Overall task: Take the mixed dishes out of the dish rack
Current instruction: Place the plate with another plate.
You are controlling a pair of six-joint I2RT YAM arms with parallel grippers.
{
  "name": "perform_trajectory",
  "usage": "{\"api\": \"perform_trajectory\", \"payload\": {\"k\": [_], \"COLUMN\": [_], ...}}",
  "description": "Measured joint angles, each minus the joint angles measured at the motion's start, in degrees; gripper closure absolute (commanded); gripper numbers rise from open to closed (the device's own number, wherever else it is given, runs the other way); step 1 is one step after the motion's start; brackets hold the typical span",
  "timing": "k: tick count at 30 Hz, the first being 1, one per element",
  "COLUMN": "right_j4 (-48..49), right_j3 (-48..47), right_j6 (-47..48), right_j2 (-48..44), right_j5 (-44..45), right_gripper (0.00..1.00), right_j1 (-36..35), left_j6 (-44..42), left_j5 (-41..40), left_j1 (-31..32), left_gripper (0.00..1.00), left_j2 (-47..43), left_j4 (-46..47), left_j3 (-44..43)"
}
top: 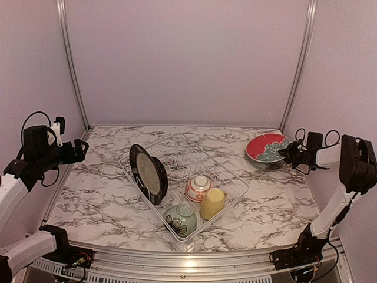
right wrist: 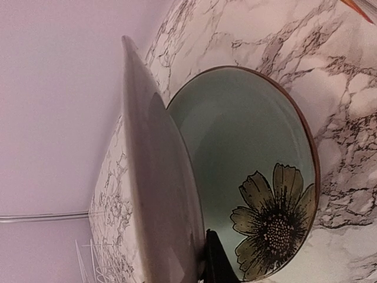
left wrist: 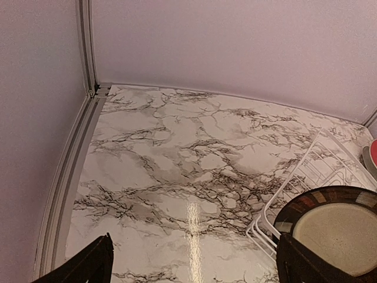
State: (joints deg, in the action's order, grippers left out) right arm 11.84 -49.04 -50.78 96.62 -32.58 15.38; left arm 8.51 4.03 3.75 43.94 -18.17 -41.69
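Note:
The white wire dish rack lies mid-table. In it stand two black-rimmed plates, a small red-patterned white bowl, a yellow cup and a green flowered bowl. My right gripper is shut on the rim of the red-and-teal plate at the right, outside the rack. In the right wrist view this plate's grey underside is tilted over the teal flowered plate, which lies on the table; one finger shows. My left gripper is open and empty above the left of the table.
The left wrist view shows the marble tabletop, the rack's corner and a black-rimmed plate at the right. Pale lilac walls with metal rails close in the back and both sides.

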Motion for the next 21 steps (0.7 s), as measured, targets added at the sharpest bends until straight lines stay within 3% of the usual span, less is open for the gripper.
{"api": "perform_trajectory", "payload": {"k": [16, 21], "right_j4": [-1.2, -0.8], "right_j3": [-4.1, -5.6], "right_j6": [4.9, 6.2], "right_j2": [6.2, 8.2], "right_j5": [-1.4, -2.4], "right_gripper": [1.0, 0.9], "right_j1": [0.1, 0.3], "left_j6": [0.0, 0.0], "left_j5": [0.6, 0.7], "left_j1": [0.0, 0.0], "left_gripper": [0.01, 0.01], "left_j2": [-0.5, 0.0], "left_j4": [0.3, 0.3], "left_j3": [0.1, 0.1]}}
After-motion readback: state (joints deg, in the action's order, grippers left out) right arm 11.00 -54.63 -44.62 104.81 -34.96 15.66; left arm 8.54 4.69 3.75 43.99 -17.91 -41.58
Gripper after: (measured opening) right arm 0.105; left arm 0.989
